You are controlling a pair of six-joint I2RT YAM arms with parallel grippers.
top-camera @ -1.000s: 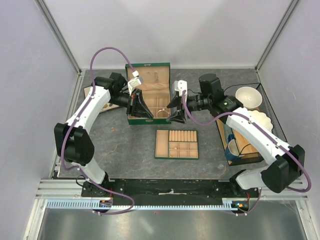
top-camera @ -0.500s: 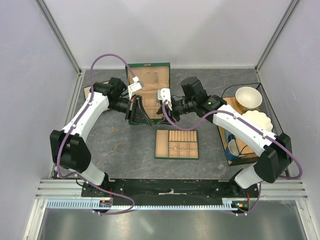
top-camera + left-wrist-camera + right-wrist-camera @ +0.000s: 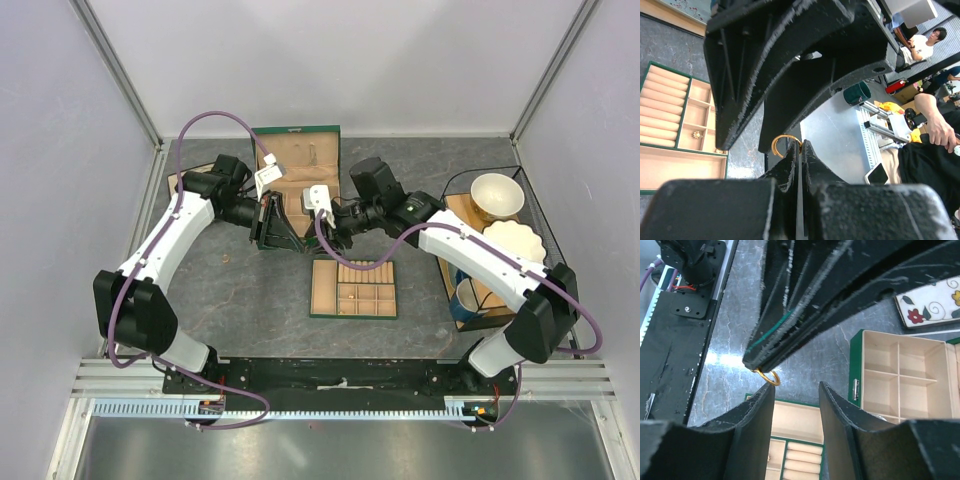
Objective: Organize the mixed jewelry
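My left gripper [image 3: 287,237] is shut on a small gold-coloured hoop [image 3: 782,144], pinched at the fingertips just in front of the open green jewelry box [image 3: 300,190]. The hoop also shows in the right wrist view [image 3: 768,376], hanging from the left fingertips. My right gripper [image 3: 325,232] is open, its jaws spread just below and beside the hoop [image 3: 795,387], not touching it. The flat tan divided tray [image 3: 353,288] lies below both grippers, with a tiny gold piece [image 3: 696,134] in one compartment. The silvery bangle is hidden.
A wire rack at the right holds two white bowls [image 3: 497,194] and a blue mug [image 3: 466,297]. A flowered tile [image 3: 930,300] lies left of the box. The box's divided compartments [image 3: 900,375] show in the right wrist view.
My right arm has swung left, bringing its open gripper up to the left gripper's fingertips. The left gripper has shifted slightly forward with the gold hoop still held.
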